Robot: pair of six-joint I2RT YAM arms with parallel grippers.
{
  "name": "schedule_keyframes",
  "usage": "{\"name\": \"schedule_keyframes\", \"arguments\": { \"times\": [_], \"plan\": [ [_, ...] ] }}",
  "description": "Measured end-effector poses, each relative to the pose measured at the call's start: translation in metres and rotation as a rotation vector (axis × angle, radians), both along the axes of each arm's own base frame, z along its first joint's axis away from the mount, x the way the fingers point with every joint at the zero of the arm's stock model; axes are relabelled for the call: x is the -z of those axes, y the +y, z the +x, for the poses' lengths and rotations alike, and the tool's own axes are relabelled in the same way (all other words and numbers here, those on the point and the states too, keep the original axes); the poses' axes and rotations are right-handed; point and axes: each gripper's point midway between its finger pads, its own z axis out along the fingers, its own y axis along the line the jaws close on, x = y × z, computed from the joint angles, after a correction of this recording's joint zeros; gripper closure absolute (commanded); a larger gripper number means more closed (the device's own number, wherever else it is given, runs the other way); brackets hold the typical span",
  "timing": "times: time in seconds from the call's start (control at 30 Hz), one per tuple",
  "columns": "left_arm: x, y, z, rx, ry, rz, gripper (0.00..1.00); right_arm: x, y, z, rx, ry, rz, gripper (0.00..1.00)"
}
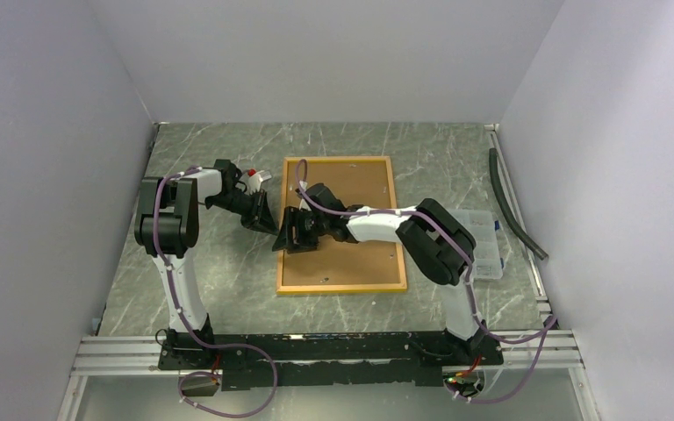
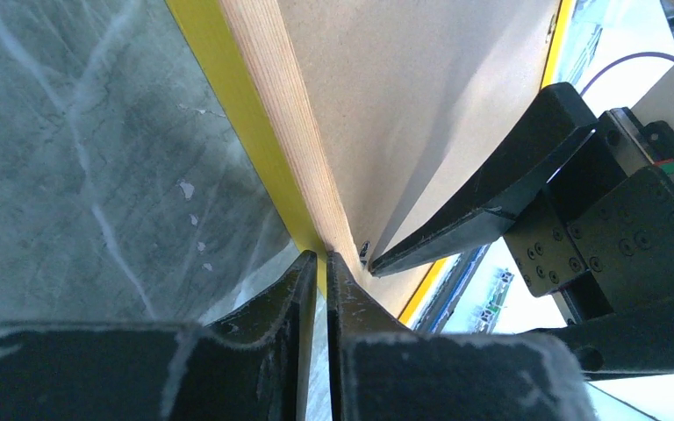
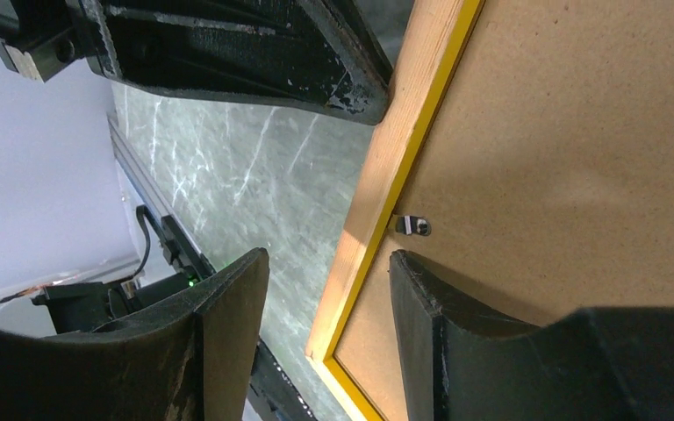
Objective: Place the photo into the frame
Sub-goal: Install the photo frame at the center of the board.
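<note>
The frame [image 1: 342, 287] lies face down in the middle of the table, wood rear side up, with a plain brown backing board [image 1: 360, 184] inside it. The photo is not in view. My left gripper [image 1: 272, 228] is shut, its tips [image 2: 322, 259] against the outer yellow edge of the frame's left rail [image 2: 281, 114]. My right gripper [image 1: 284, 237] is open and straddles that same rail [image 3: 404, 132]: one finger over the board [image 3: 579, 132], the other over the table. A small metal clip [image 3: 414, 225] sits just beyond its fingertips [image 3: 326, 256].
A clear plastic parts box [image 1: 484, 246] stands to the right of the frame. A black hose [image 1: 513, 206] lies along the right wall. A small red-and-white object [image 1: 253, 174] is fixed to the left arm's wrist. Walls close in three sides.
</note>
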Motion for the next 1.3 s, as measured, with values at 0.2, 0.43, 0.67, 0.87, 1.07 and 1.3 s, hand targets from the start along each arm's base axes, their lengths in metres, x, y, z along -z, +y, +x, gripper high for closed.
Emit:
{"name": "schedule_keyframes", "arguments": {
  "times": [0.2, 0.43, 0.67, 0.87, 1.07, 1.3],
  "plan": [
    [0.0, 0.0, 0.0, 0.0, 0.001, -0.001, 0.87, 0.0, 0.001, 0.003, 0.004, -0.004, 0.001, 0.44],
    [0.0, 0.0, -0.001, 0.001, 0.002, -0.001, 0.87, 0.0, 0.002, 0.006, 0.009, -0.008, 0.004, 0.44],
    [-0.001, 0.0, 0.0, 0.001, 0.0, 0.003, 0.84, -0.001, 0.002, 0.007, 0.009, -0.012, 0.008, 0.44],
    [0.0, 0.002, -0.001, 0.001, -0.002, 0.017, 0.73, -0.004, 0.005, 0.009, 0.002, -0.02, 0.03, 0.41],
    [-0.007, 0.008, 0.007, -0.012, -0.008, 0.044, 0.48, -0.034, -0.012, 0.033, 0.01, -0.04, 0.12, 0.28],
    [-0.041, 0.019, 0.082, -0.076, -0.179, 0.038, 0.55, -0.107, -0.063, 0.125, 0.138, -0.201, 0.22, 0.28]
  ]
}}
